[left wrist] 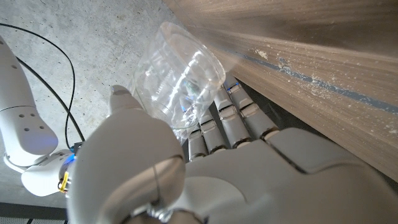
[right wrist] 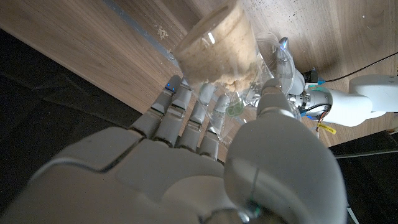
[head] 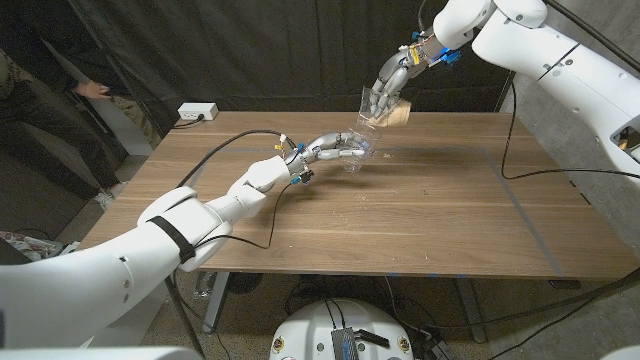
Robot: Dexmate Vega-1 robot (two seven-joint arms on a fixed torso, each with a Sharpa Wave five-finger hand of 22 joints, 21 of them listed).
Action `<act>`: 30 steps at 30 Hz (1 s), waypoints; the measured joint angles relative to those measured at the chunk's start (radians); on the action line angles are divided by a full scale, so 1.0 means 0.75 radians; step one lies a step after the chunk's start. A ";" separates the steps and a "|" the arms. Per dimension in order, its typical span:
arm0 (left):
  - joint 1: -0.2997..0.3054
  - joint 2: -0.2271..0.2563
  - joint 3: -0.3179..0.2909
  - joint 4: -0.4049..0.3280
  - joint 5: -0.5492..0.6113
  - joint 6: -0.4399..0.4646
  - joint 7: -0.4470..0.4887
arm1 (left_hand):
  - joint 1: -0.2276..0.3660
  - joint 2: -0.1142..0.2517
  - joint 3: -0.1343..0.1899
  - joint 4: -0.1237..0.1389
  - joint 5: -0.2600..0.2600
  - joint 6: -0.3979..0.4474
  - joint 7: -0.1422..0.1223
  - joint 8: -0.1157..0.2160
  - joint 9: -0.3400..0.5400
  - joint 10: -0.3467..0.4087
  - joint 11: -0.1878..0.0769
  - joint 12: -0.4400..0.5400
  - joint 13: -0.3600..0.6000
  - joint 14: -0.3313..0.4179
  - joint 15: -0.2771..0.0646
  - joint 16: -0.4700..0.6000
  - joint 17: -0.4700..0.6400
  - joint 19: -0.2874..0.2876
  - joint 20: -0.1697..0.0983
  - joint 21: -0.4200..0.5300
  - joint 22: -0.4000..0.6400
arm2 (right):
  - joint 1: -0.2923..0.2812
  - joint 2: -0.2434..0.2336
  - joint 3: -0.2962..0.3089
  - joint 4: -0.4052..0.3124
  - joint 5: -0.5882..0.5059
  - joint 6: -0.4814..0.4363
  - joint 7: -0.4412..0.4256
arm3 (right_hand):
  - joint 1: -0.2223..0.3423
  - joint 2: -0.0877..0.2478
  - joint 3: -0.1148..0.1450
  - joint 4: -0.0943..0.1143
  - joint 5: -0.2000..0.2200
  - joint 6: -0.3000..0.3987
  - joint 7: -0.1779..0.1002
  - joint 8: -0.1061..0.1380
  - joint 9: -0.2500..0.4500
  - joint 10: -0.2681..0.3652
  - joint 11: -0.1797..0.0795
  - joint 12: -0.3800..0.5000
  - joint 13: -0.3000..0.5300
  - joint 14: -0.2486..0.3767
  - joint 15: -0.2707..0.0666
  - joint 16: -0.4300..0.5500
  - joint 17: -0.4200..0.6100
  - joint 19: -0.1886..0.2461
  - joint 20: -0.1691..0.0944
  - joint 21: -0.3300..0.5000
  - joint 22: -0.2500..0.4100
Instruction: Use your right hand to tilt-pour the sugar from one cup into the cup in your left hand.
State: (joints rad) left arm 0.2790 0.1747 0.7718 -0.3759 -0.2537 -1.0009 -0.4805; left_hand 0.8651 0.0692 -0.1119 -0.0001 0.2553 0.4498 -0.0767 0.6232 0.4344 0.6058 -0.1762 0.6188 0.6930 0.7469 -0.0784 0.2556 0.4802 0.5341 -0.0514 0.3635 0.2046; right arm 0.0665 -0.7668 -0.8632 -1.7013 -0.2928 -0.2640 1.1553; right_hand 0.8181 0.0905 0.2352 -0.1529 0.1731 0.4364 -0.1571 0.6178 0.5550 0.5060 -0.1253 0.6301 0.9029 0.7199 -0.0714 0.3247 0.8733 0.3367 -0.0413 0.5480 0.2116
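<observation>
Clear empty cup half hidden behind left hand fingers.

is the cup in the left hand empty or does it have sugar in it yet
Looks empty: the clear cup in the left hand is see-through, with no sugar visible inside.

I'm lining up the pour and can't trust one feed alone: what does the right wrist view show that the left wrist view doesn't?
Right wrist view alone: the sugar-filled cup tilted in the right hand, brown sugar heaped towards its rim. Left wrist view alone: the inside of the clear receiving cup; I can't make out sugar in it. Both: the left hand, its fingers around the receiving cup, and the wooden table.
</observation>
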 measured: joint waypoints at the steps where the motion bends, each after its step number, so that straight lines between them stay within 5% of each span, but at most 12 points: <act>1: 0.012 0.007 -0.013 -0.001 -0.004 -0.009 -0.004 | 0.000 0.000 0.000 0.000 0.000 0.000 0.000 0.000 0.000 -0.001 -0.001 0.000 0.000 0.000 0.000 0.000 0.000 0.000 0.000 0.000 0.000 | 0.000 0.001 -0.001 0.000 -0.002 -0.005 0.000 | 0.000 0.000 0.000 0.000 0.000 0.000 0.000 0.000 0.000 0.000 0.000 0.000 0.001 0.000 0.000 0.000 0.000 0.000 0.000 0.000 0.000; 30: 0.039 0.042 -0.030 0.007 0.031 0.000 0.084 | -0.002 0.004 -0.011 0.000 0.000 -0.007 0.022 0.000 -0.021 0.001 0.016 -0.002 -0.018 -0.032 0.007 -0.021 0.012 0.000 0.000 0.000 0.000 | 0.031 0.033 -0.052 -0.046 -0.058 -0.067 0.048 | -0.001 0.001 0.005 -0.005 0.001 0.012 0.012 -0.007 0.000 0.012 -0.007 -0.001 0.004 0.000 0.000 -0.011 0.012 0.000 0.000 0.000 0.000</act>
State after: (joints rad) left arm 0.3081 0.2062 0.7496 -0.3704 -0.2306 -1.0009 -0.4177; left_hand 0.8633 0.0719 -0.1201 0.0000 0.2552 0.4448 -0.0604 0.6229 0.4188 0.6067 -0.1639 0.6170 0.6796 0.7229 -0.0732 0.2398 0.4895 0.5339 -0.0514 0.3635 0.2046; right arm 0.0901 -0.7421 -0.9024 -1.7355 -0.3360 -0.3141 1.1911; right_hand 0.8171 0.0915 0.2393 -0.1569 0.1739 0.4454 -0.1482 0.6127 0.5550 0.5151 -0.1306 0.6297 0.9056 0.7199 -0.0714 0.3163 0.8825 0.3368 -0.0413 0.5481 0.2115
